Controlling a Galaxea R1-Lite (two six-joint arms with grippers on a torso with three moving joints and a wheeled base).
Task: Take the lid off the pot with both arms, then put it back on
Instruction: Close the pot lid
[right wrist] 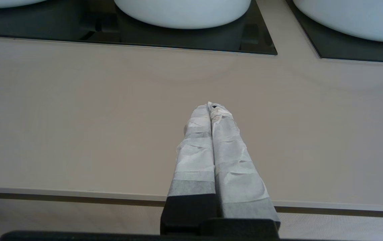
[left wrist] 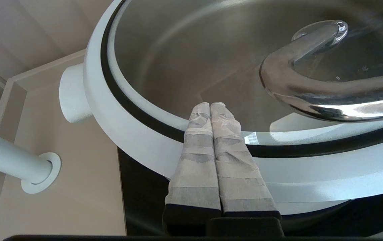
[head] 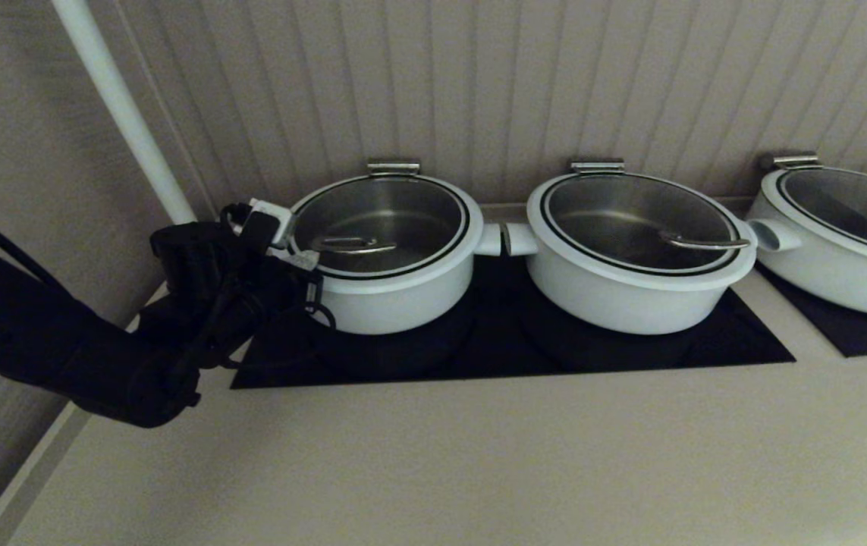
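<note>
- A wider white pot (head: 634, 262) sits at centre right of the head view, its glass lid (head: 638, 216) on, a steel bar handle (head: 706, 243) near the lid's right rim.
- A third white pot (head: 839, 243) is cut off at the right edge.
- Both stand on black cooktop panels (head: 736, 334) set into the beige tabletop (head: 479, 455).
- A white pole (head: 126, 114) slants through the upper left.
- Ribbed wall panelling (head: 554, 76) fills the top.
</note>
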